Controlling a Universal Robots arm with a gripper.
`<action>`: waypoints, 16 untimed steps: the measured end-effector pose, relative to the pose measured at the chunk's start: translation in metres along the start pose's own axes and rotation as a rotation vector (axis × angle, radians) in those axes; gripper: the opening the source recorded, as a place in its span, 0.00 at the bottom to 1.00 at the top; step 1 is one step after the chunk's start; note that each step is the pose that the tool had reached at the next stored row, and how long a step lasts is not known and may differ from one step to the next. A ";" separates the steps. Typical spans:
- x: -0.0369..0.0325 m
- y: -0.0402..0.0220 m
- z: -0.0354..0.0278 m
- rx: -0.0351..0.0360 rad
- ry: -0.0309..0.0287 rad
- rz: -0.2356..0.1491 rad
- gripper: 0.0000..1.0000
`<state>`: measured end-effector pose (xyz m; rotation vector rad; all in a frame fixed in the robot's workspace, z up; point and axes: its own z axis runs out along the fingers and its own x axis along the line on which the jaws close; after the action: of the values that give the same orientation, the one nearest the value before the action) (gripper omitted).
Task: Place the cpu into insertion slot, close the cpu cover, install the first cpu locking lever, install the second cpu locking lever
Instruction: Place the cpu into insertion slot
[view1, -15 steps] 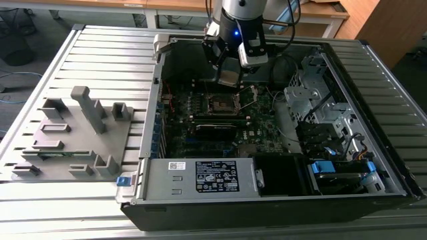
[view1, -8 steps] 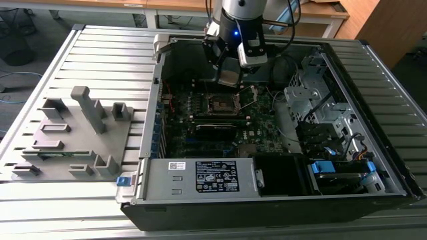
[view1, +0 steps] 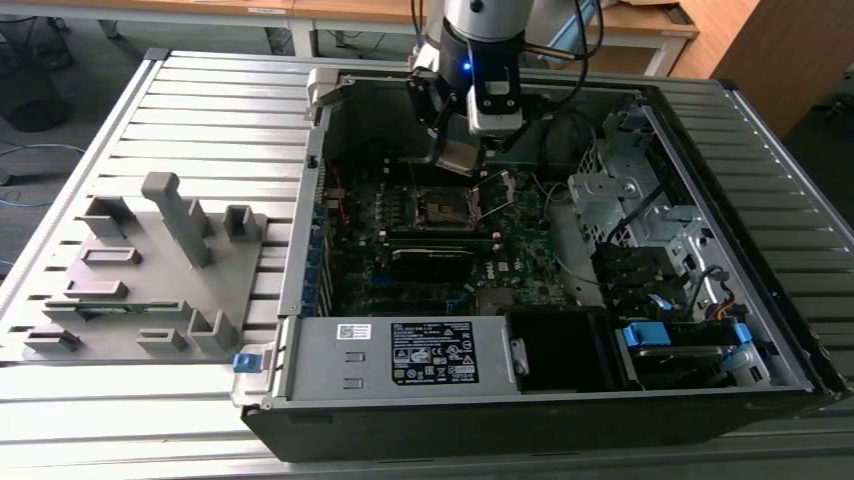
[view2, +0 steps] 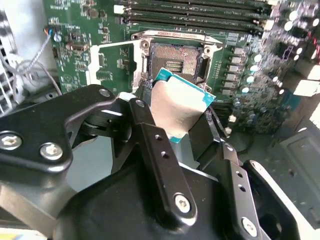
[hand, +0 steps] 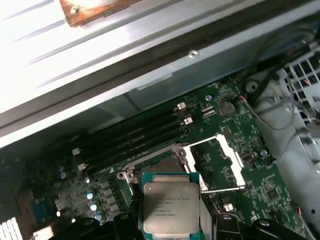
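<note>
Exterior view: the gripper (view1: 458, 150) is hanging over the open case, clamping the cpu (view1: 457, 157) above the insertion slot (view1: 441, 207). The power supply label (view1: 434, 352) isn't looking readable. Second wrist view: fingers (view2: 141, 112) are pinching the cpu's edges. First wrist view: the cpu's print is blurring out, and the cpu cover (hand: 216, 159) is sitting flipped open beside the slot.

Quick tally from where I stand: 1 robot arm (view1: 483, 25), 1 gripper (view2: 174, 111) w/ 2 fingers (view2: 160, 150). 1 cpu (hand: 171, 205). 1 insertion slot (view2: 173, 62), 1 cpu cover (view2: 112, 45). Memory slots (hand: 135, 137): approx. 4, can't be certain. 1 coin cell (hand: 227, 107). 1 PC case (view1: 304, 250), 1 motherboard (view1: 360, 280) inside, 1 power supply (view1: 334, 365) w/ 1 label (view1: 434, 352). 1 grey fixture (view1: 134, 290), 1 slatted table (view1: 200, 100).
</note>
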<state>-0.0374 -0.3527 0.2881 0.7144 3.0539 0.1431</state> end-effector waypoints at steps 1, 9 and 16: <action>0.0000 0.0000 0.0002 -0.0003 -0.0016 0.018 0.54; 0.0000 -0.0001 0.0009 -0.0019 -0.0091 0.102 0.54; 0.0000 -0.0002 0.0021 -0.0031 -0.0149 0.167 0.54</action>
<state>-0.0374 -0.3527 0.2860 0.9658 2.9760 0.1419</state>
